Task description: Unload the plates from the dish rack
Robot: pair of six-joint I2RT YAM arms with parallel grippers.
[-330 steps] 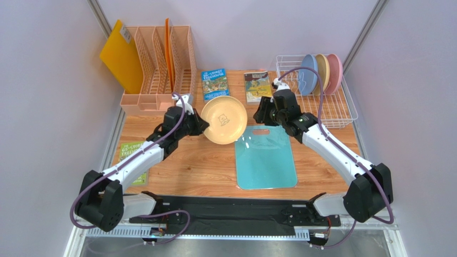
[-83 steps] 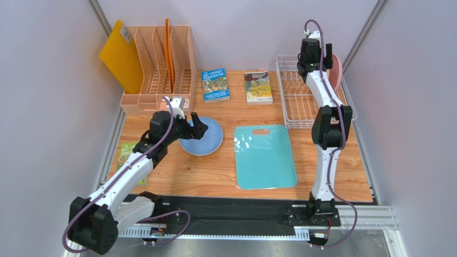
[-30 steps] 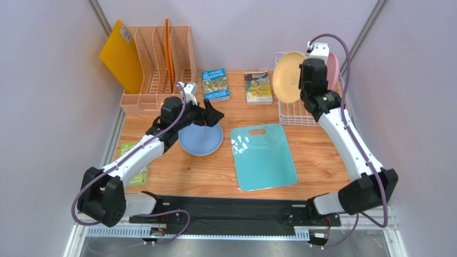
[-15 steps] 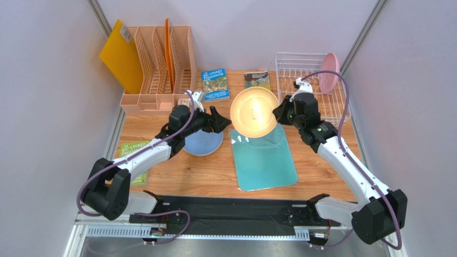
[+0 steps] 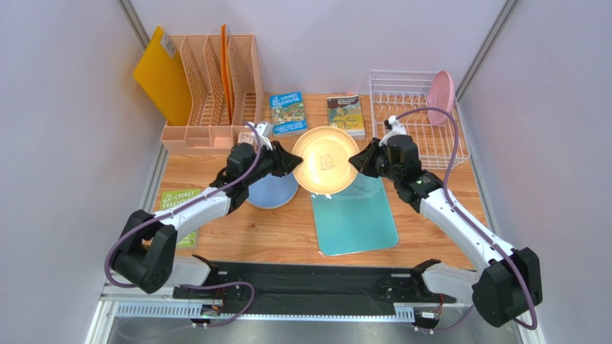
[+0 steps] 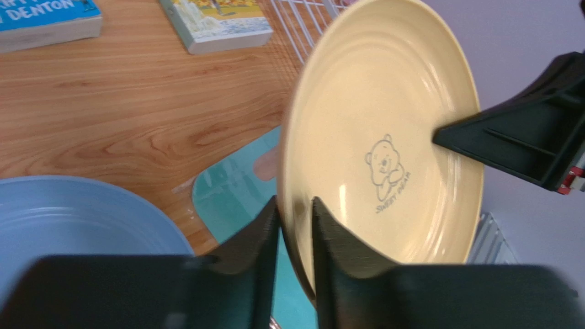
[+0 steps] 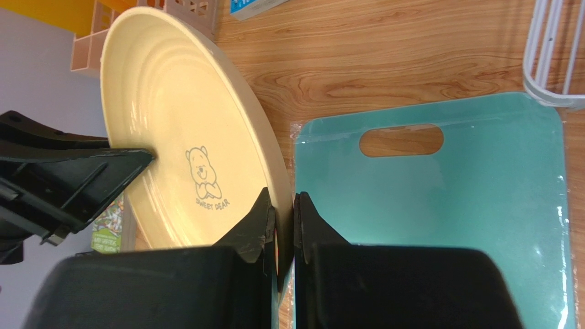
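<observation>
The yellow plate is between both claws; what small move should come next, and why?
Probably the left claw should finish closing on the rim of the yellow plate: it straddles that rim, with contact unclear, while the right claw grips the opposite edge.

I see the yellow plate (image 5: 327,160) as pale cream-yellow, with faint rings and a small grey line-drawn bear with grey lettering at centre. It sits between my black left gripper (image 5: 292,162) and black right gripper (image 5: 356,161). Under the left gripper: blue plate (image 5: 269,193), flat grey-blue. Under the right gripper: teal board (image 5: 355,218) on an orange-brown wood-grain table (image 5: 251,229). Beyond the right gripper: white wire rack (image 5: 399,72), pink plate (image 5: 441,87). Beyond the left gripper: peach organizer (image 5: 208,107), orange-yellow folder (image 5: 164,79), blue-covered book (image 5: 288,113).
</observation>
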